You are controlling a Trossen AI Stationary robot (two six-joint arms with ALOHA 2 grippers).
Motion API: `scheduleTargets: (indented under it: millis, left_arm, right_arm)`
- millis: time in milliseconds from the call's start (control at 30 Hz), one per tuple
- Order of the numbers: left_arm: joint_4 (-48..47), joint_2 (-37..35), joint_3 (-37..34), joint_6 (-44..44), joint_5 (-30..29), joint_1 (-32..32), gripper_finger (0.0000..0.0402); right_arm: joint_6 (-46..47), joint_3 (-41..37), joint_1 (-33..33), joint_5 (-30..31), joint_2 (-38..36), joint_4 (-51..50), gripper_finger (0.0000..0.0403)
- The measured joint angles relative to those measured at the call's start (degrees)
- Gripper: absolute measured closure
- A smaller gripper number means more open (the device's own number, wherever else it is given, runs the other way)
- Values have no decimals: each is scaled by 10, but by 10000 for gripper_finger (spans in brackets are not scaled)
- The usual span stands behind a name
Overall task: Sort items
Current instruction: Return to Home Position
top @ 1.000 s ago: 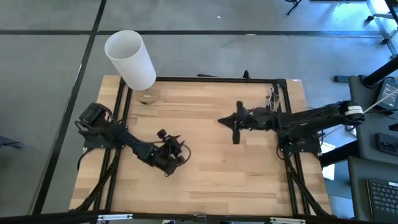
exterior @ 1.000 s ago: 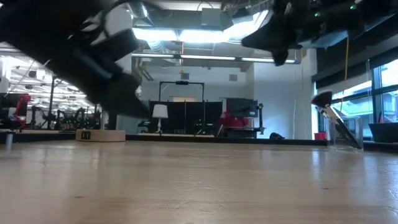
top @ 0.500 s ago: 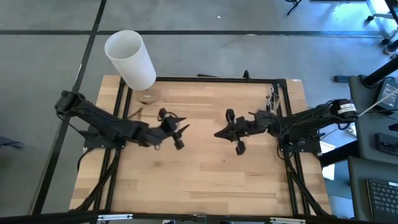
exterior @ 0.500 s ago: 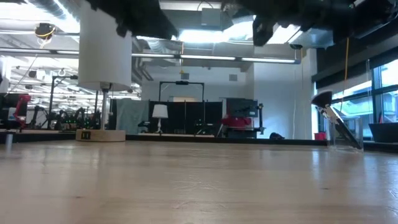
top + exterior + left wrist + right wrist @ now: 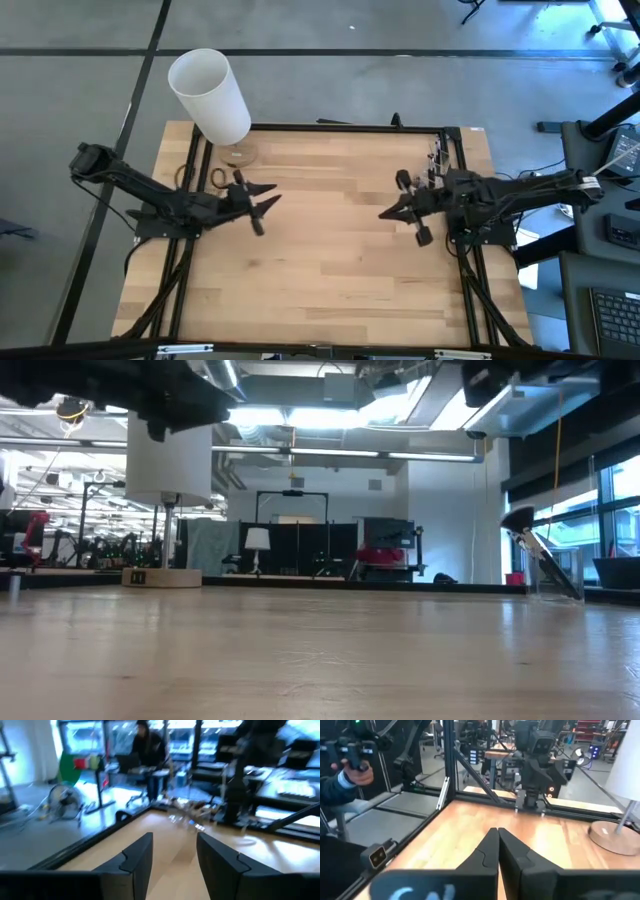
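**High view.** The left gripper [image 5: 270, 198] hangs over the 9 o'clock side of the table [image 5: 330, 290]. The right gripper [image 5: 386, 212] hangs over the 3 o'clock side, and the two point at each other. The brushes [image 5: 437, 158] stand at the table's 2 o'clock edge, at about 1 o'clock from the right gripper. The right arm is therefore the nearer one.

**Low view.** The brushes lean inside a clear organizer [image 5: 565, 572], long axis slanted and tufts up.

**Left wrist view.** The fingers [image 5: 135, 862] are spread, with nothing between them. The blurred clutter ahead is probably the organizer.

**Right wrist view.** The fingers [image 5: 487, 850] are pressed together and hold nothing. They point away from the brushes.
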Motion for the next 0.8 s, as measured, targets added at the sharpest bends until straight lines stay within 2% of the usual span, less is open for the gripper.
scheduleTargets:
  millis: [167, 367, 533, 800]
  left_arm:
    - [16, -92, -47, 33, 36, -17, 254]
    - [15, -191, -91, 72, 32, -54, 254]
    - [14, -248, -121, 92, 18, -71, 254]
    - [14, -297, -144, 109, 18, -83, 254]
  right_arm:
    - [-14, 0, 17, 52, -64, -75, 400]
    - [-16, -6, 45, 129, -108, -115, 399]
    - [-22, -43, 52, 153, -143, -96, 399]
    - [-20, -87, 51, 152, -226, -88, 398]
